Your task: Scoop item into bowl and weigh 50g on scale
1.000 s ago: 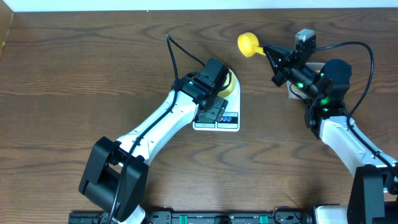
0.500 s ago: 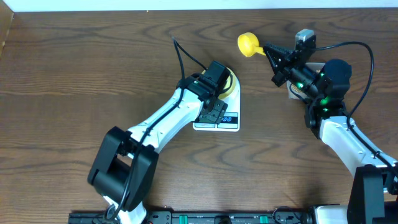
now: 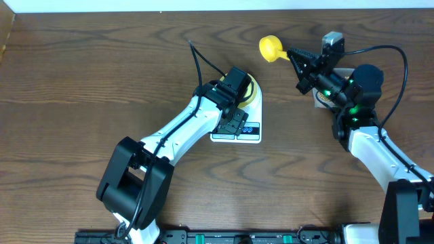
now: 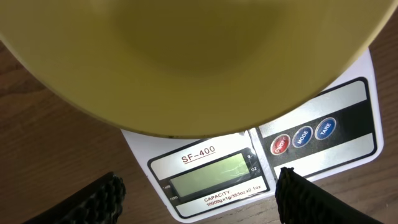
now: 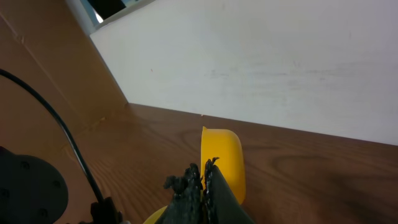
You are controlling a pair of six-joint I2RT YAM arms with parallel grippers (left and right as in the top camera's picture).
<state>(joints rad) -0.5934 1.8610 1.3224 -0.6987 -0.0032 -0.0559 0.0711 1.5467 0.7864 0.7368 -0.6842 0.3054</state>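
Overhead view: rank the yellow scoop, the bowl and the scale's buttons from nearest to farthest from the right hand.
1. The yellow scoop, held in the right hand, far side.
2. The bowl, mid-table, to its left.
3. The scale's buttons, nearest the robot.

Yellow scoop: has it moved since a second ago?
No. The yellow scoop stays in the same spot, up and to the right of the white scale in the overhead view, gripped by the right pincer.

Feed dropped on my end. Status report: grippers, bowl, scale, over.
Left gripper open over scale display. Right gripper shut on yellow scoop, clear of bowl. Bowl sits on scale, display blank. Left arm covers bowl from above.
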